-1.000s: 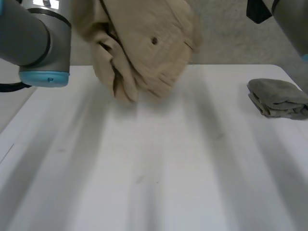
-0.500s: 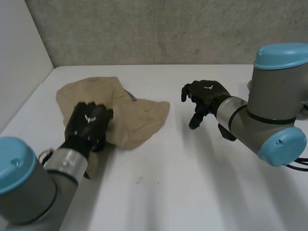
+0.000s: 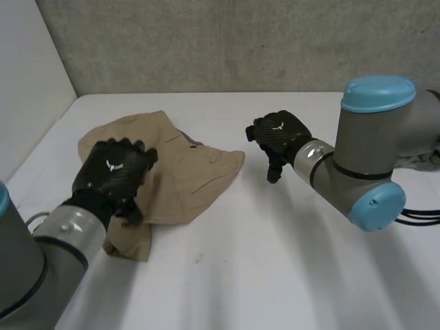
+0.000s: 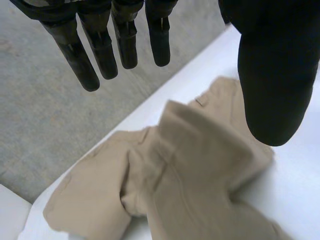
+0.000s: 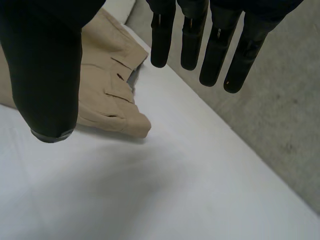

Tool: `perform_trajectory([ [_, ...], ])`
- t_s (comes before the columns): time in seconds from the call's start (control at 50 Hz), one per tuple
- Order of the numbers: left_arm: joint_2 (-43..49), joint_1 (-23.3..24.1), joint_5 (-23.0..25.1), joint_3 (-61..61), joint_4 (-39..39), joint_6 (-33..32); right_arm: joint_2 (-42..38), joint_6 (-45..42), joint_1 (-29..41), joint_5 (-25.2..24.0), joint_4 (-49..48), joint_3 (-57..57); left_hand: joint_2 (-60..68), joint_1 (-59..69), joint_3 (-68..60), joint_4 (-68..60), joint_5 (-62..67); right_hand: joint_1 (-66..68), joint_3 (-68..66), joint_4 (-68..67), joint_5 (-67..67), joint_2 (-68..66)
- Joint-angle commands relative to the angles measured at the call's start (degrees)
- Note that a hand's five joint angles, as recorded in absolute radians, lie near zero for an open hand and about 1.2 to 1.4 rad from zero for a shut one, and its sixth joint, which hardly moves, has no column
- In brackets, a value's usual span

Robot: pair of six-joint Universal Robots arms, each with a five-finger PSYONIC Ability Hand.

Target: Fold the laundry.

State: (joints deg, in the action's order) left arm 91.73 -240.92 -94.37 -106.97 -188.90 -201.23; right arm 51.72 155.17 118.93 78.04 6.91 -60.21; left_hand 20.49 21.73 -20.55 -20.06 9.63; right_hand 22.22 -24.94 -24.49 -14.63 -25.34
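Left hand (image 3: pixel 113 175) over crumpled tan garment's (image 3: pixel 199 172) middle, fingers straight, holding nothing; right hand (image 3: pixel 278 137) just off its edge above bare desk (image 3: pixel 275 275), fingers straight, empty.

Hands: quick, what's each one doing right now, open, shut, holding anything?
Left hand: open, over the tan garment, holding nothing.
Right hand: open, empty, above the table beside the garment.
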Motion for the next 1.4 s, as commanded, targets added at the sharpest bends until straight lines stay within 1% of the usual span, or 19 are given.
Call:
perform_trajectory([
  [0.02,6.7,0.8,-1.9,8.3,0.2,4.4,-5.7,-7.0,0.0,-6.8,-3.7,5.4,-0.5,-1.8,0.6,0.1,0.3,-2.0,4.8,4.3,4.4,5.2],
  [0.06,8.7,0.9,-2.5,10.3,0.6,4.4,-8.0,-7.1,0.0,-9.2,-4.3,7.6,-0.8,-2.1,0.9,0.4,0.0,-2.7,5.4,5.0,5.1,5.8],
  [0.14,14.1,1.0,-3.7,14.2,4.9,3.1,-12.8,-7.1,0.0,-11.8,-4.2,12.5,-1.4,-2.6,1.4,0.9,-0.5,-4.9,7.6,7.2,7.3,8.0],
  [0.16,16.3,1.0,-4.2,15.6,7.6,2.0,-13.7,-7.1,0.0,-12.1,-4.0,13.6,-1.2,-2.4,1.2,0.8,-0.3,-5.1,7.8,7.3,7.5,8.2],
  [0.24,20.9,0.9,-5.9,18.0,12.5,-1.5,-18.2,-7.2,0.0,-12.7,-3.6,18.7,0.8,-0.4,-0.8,-1.2,1.7,-5.1,7.8,7.3,7.5,8.2],
  [0.3,22.9,0.8,-7.8,18.7,13.6,-3.5,-21.8,-7.3,-0.1,-12.8,-2.2,23.2,6.2,4.9,-6.1,-6.6,7.0,-4.9,7.6,7.2,7.3,8.0],
  [0.38,23.8,0.9,-10.6,19.4,12.6,-5.5,-27.3,-7.3,-0.1,-13.5,1.2,30.6,35.6,34.3,-35.5,-36.0,36.4,-4.6,7.3,6.8,7.0,7.7],
  [0.4,23.7,0.8,-10.9,19.6,11.7,-5.7,-28.3,-7.3,-0.1,-13.7,2.2,32.3,49.8,48.6,-49.7,-50.2,50.7,-4.4,7.1,6.7,6.8,7.5],
  [0.44,23.2,0.9,-11.0,19.7,10.7,-5.7,-30.3,-7.4,-0.1,-14.1,4.2,35.6,59.5,58.2,-59.4,-59.9,60.3,-4.4,7.1,6.7,6.8,7.5],
  [0.54,20.3,1.7,-11.2,19.4,8.5,-5.7,-35.3,-7.3,-0.1,-15.3,8.2,45.1,59.5,58.3,-59.5,-59.9,60.4,-3.9,6.6,6.2,6.3,7.0],
  [0.76,11.6,4.8,-11.1,18.8,8.0,-5.7,-36.6,-5.8,0.9,-17.5,8.7,47.3,59.5,58.3,-59.5,-59.9,60.4,-2.2,4.9,4.5,4.6,5.3],
  [0.94,9.5,4.9,-11.2,19.1,7.1,-5.9,-37.2,5.2,1.5,-19.2,8.6,47.5,59.5,58.3,-59.5,-59.9,60.4,2.7,0.1,-0.4,-0.2,0.5],
  [1.02,9.2,5.0,-11.2,18.7,7.1,-5.8,-37.5,8.2,1.6,-19.5,7.9,48.1,59.5,58.3,-59.5,-59.9,60.4,15.2,-12.5,-13.0,-12.8,-12.1],
  [1.1,7.5,5.1,-11.2,18.2,7.0,-5.2,-38.4,8.9,1.7,-18.2,6.2,49.6,59.5,58.3,-59.5,-59.9,60.4,56.5,-53.8,-54.3,-54.1,-53.4],
  [1.18,5.5,5.1,-11.2,16.7,5.3,-5.2,-38.6,8.7,1.7,-12.2,4.7,50.7,59.5,58.3,-59.5,-59.9,60.4,57.8,-55.1,-55.5,-55.4,-54.7],
  [1.2,5.0,5.1,-11.2,16.3,4.8,-5.2,-38.2,8.1,1.6,-10.5,4.9,50.9,59.5,58.3,-59.5,-59.9,60.4,57.8,-55.1,-55.5,-55.4,-54.7],
  [1.26,3.5,4.9,-11.2,14.4,2.4,-5.7,-36.3,7.3,1.4,-9.1,5.7,51.0,59.5,58.3,-59.5,-59.9,60.4,57.8,-55.1,-55.5,-55.4,-54.7],
  [1.3,2.3,4.2,-11.1,12.8,0.6,-5.8,-31.9,5.0,0.9,-8.6,7.6,49.5,59.5,58.3,-59.5,-59.9,60.4,57.8,-55.1,-55.5,-55.4,-54.7],
  [1.4,1.9,2.0,-10.8,10.1,-0.6,-5.8,-20.5,-6.4,-5.0,-9.4,19.6,41.1,59.5,58.3,-59.5,-59.9,60.4,57.8,-55.1,-55.5,-55.4,-54.7],
])
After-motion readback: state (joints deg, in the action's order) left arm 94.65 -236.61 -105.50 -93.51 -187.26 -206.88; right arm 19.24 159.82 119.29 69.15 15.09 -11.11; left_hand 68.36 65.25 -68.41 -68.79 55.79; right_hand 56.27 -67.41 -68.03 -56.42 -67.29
